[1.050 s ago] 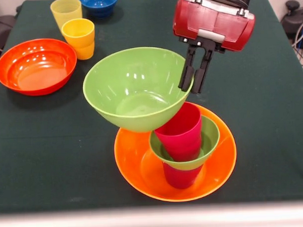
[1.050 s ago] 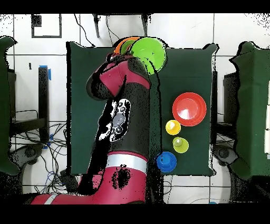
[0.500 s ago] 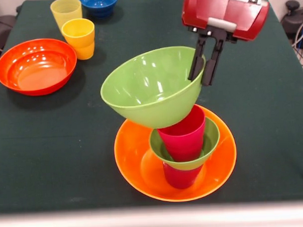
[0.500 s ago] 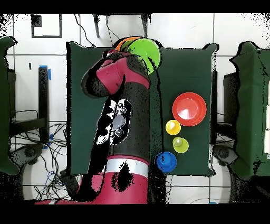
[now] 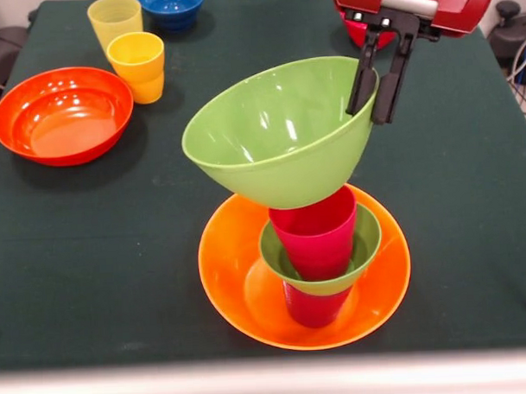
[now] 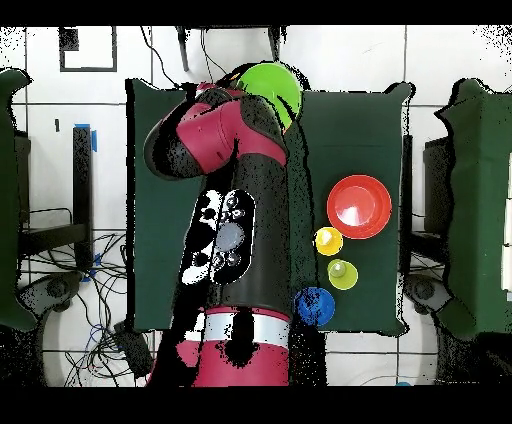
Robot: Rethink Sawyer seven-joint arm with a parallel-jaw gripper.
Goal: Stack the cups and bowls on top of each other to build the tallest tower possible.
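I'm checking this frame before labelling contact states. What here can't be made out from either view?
- Front view: whether the large green bowl touches the red-pink cup; the bowl's underside hides the cup's rim.
- Front view: the gripper body is cut off by the top edge.
- Overhead view: the arm covers the tower, leaving only the green bowl showing.
- Front view: the stack's lowest cup, masked by the small green bowl.

Glossy, smooth plastic large green bowl [image 5: 282, 136] at centre and orange-red bowl [image 5: 61, 115] at upper left catch highlights; the bench [image 5: 118, 245] wears matt dark green cloth
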